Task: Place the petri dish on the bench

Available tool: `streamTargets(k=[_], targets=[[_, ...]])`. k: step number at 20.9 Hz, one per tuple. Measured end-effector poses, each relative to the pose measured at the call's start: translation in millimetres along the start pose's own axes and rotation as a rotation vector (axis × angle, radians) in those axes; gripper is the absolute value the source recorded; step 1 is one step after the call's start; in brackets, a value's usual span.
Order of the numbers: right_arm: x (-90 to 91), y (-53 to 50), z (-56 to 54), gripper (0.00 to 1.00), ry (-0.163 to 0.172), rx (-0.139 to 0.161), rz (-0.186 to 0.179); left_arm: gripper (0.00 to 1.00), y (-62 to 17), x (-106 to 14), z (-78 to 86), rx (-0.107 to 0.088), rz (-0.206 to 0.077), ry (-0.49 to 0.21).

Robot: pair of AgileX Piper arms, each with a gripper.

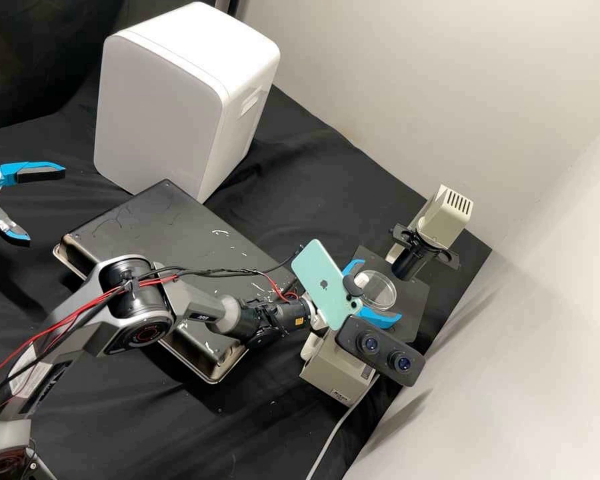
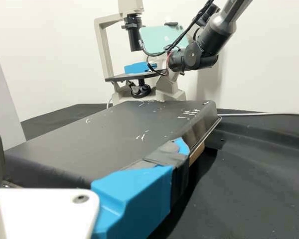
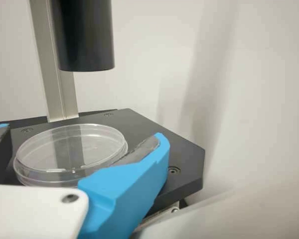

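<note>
With right gripper (image 3: pixel 79 137) spread wide, flanking the clear petri dish (image 3: pixel 70 149) lying flat between its jaws on the black microscope stage (image 3: pixel 184 154); left gripper (image 1: pixel 35 203) also gaping, well apart.

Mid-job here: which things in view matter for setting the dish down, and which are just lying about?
Job: clear round petri dish, right gripper, beige microscope, black bench.
Lying about: white rounded box, dark flat metal tray, left gripper.
</note>
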Motion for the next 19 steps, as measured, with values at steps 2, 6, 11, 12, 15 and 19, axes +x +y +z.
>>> streamTargets(k=[2,6,11,12,15,19], targets=[[0.0,0.0,0.0,0.00,0.000,0.001,0.000,1.00,0.0,0.0,0.0,0.000,0.000,0.000],[0.0,-0.2,-0.2,0.00,0.002,0.016,-0.003,1.00,0.0,0.2,0.4,0.006,0.000,-0.003],[0.0,-0.3,-0.3,0.00,0.003,0.017,-0.003,1.00,-0.1,0.6,1.5,0.006,-0.001,-0.009],[0.0,-0.4,-0.4,0.00,0.004,0.017,-0.004,1.00,-0.1,0.6,1.5,0.006,-0.001,-0.009],[0.0,-0.9,-0.8,0.00,0.009,0.023,-0.010,1.00,-0.1,0.6,1.5,0.006,-0.001,-0.009],[0.0,-1.3,-1.2,0.00,0.013,0.026,-0.015,1.00,-1.3,1.0,1.1,0.002,-0.007,-0.008]])
